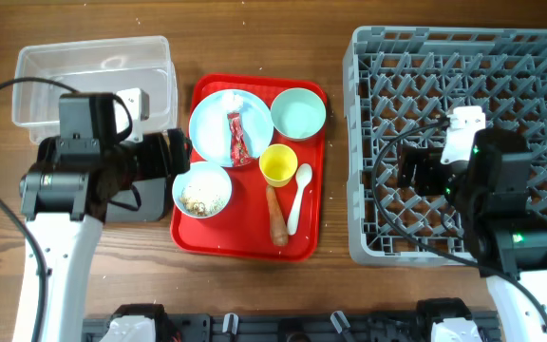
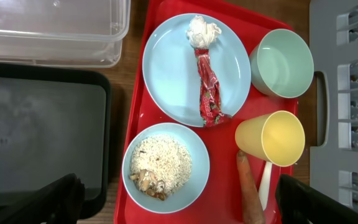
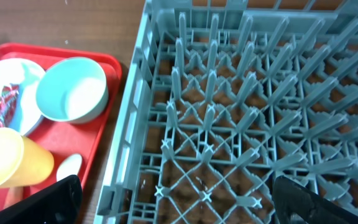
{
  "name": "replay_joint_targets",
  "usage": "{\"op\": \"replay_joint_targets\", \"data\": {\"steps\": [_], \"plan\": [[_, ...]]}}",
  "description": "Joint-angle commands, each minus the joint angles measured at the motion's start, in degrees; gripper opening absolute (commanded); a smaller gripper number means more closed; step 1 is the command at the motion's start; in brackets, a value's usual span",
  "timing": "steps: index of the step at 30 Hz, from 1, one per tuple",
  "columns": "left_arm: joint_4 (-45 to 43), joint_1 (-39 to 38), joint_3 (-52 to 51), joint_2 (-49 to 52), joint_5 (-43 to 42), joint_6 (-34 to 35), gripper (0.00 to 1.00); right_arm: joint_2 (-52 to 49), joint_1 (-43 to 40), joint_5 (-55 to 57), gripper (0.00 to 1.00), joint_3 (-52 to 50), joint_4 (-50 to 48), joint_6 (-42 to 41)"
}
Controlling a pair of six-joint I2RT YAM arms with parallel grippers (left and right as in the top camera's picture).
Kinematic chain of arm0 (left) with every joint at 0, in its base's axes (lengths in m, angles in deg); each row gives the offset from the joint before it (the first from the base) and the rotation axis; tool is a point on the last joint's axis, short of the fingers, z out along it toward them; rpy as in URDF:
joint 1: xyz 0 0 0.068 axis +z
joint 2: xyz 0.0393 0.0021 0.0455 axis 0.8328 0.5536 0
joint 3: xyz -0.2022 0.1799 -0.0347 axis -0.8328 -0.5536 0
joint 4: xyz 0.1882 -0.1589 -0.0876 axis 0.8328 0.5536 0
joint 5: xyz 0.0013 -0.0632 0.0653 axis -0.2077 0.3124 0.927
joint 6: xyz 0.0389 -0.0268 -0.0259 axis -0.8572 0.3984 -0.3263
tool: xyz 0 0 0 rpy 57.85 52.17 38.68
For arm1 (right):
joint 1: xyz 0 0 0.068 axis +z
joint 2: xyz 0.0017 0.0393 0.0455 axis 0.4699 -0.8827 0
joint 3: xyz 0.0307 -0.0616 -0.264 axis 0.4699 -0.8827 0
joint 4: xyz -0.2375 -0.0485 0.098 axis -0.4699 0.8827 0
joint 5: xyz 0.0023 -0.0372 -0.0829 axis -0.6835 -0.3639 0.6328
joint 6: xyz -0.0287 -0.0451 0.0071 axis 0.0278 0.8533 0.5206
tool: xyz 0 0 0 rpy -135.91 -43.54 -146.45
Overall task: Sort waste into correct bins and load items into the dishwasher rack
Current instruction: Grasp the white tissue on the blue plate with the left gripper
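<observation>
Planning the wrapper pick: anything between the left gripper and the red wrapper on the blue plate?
Nothing visible. The wrapper lies uncovered on the plate, with clear space between it and the open left gripper. The yellow cup stands close to one end of it, beside it and not over it.

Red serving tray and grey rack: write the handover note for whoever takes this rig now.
Left gripper open, empty, beside the red serving tray. Right gripper open, empty, over the grey plastic grid rack.
On the tray: light blue round plate carrying the red crumpled wrapper, empty pale blue-green bowl, second bowl of rice scraps, yellow cup, white plastic spoon, orange carrot.
The clear plastic tub, black tray and rack hold nothing.
Done: nothing. Left: all waste to bins, all dishes to rack.
</observation>
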Motion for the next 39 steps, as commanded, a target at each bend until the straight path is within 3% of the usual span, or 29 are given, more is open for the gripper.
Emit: {"op": "replay_joint_targets", "data": {"steps": [1, 7, 10, 18, 27, 39], "plan": [[-2.32, 0.37, 1.18, 2.69, -3.87, 0.35, 1.0, -0.52, -0.24, -0.72, 1.0, 1.36, 0.11, 0.57], [-19.19, -1.86, 1.18, 8.39, -4.87, 1.88, 1.0, -0.52, -0.24, -0.74, 1.0, 1.36, -0.59, 0.48], [-25.94, -4.66, 1.18, 14.03, -0.9, 1.88, 1.0, -0.52, -0.24, -0.74, 1.0, 1.36, -0.59, 0.31], [-39.78, -9.86, 1.18, 28.72, 3.5, 1.88, 0.99, -0.52, -0.24, -0.74, 1.0, 1.36, -0.59, 0.31], [-48.09, -12.17, 1.18, 39.08, 3.76, 3.17, 0.91, -0.55, -0.24, -0.74, 1.0, 1.36, -0.55, 0.28], [-50.56, -12.48, 1.18, 46.51, 4.17, 3.15, 0.83, -0.9, -0.24, -0.74, 1.0, 1.33, -0.42, 0.11]]}}
